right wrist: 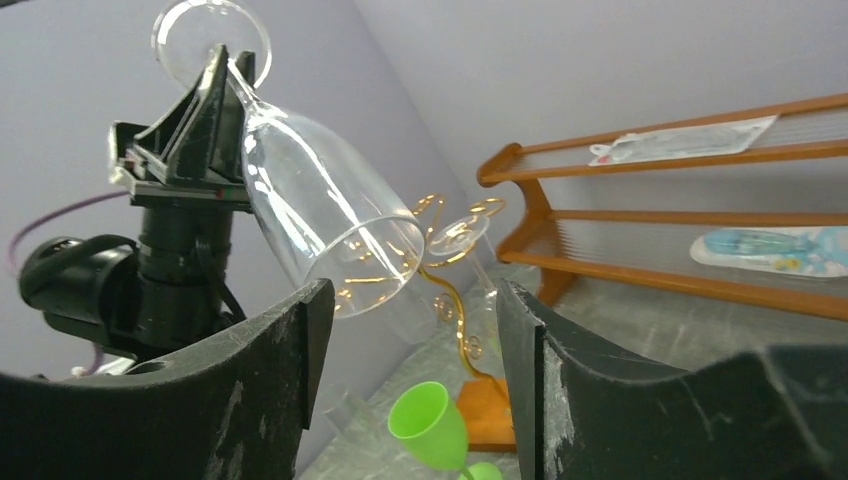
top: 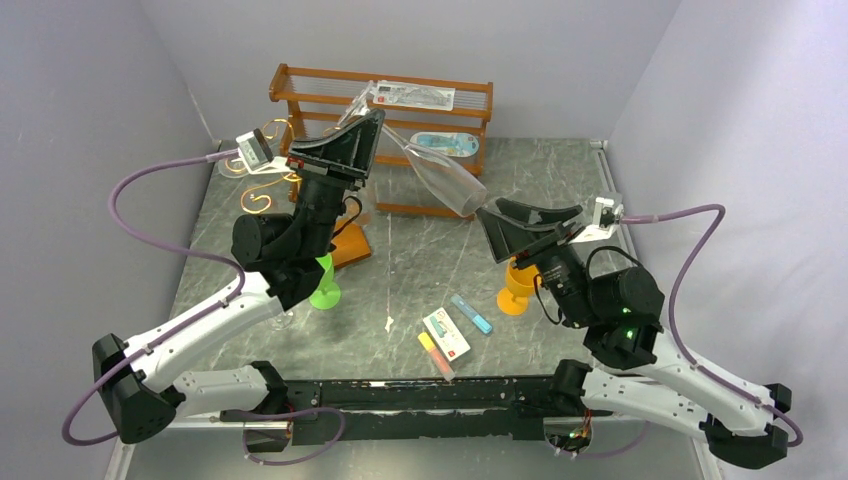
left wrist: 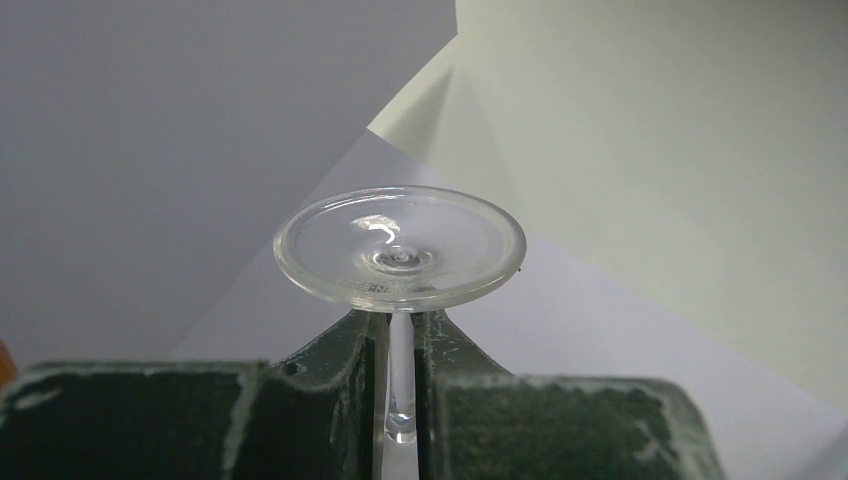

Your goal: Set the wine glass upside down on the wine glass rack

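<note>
Clear glass is clamped at the stem by the left gripper [top: 372, 118], so the wine glass [top: 445, 180] is held in the air. Its foot is uppermost and its long axis slants down toward the right gripper [top: 488, 215], whose jaws stand apart just beside the bowl. The wine glass rack [top: 258, 195] lies to the left, nearer the left arm.
</note>
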### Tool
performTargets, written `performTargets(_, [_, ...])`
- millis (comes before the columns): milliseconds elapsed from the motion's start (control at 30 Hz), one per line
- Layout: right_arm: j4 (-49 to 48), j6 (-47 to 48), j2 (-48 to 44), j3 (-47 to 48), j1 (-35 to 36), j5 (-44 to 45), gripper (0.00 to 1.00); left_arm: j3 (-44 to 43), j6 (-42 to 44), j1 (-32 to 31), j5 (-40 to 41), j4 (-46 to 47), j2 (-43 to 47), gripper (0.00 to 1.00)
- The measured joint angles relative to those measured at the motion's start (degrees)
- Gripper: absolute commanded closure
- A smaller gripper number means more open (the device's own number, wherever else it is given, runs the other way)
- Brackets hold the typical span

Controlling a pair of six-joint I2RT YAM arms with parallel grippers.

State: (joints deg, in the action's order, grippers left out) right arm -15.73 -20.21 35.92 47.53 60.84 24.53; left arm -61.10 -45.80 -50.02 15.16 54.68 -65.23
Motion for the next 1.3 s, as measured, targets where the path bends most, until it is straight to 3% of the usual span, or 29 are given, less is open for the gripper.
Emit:
performTargets(300, [5.3,3.5,-3.3,0.4,0.0,1.9,0.34,1.1,9.9,0.0,-0.9,-1.7,1.9,0.95])
performTargets(600, [6.3,9.8,-4.5,4.0,0.0,-1.1,0.28,2.1,21.4,0.0,-12.7,-11.8,7.0,0.95])
performTargets(700, [6.3,11.8,-4.3,5.2,0.0,-4.5,0.25,2.1,25.0,0.0,-19.1,-16.2,7.9,0.95])
performTargets(900, [7.6,15.9,-0.8,8.8,0.0,-16.2,0.32,2.3,28.7,0.0,-33.7,-24.0,8.6,0.95])
performTargets(1100, [10.4,17.5,5.8,10.6,0.0,-27.1,0.33,6.1,27.1,0.0,-45.2,-24.0,10.6,0.95])
performTargets(1300, [11.4,17.1,9.8,10.1,0.0,-33.5,0.32,7.7,26.5,0.0,-49.9,-24.0,11.8,0.95])
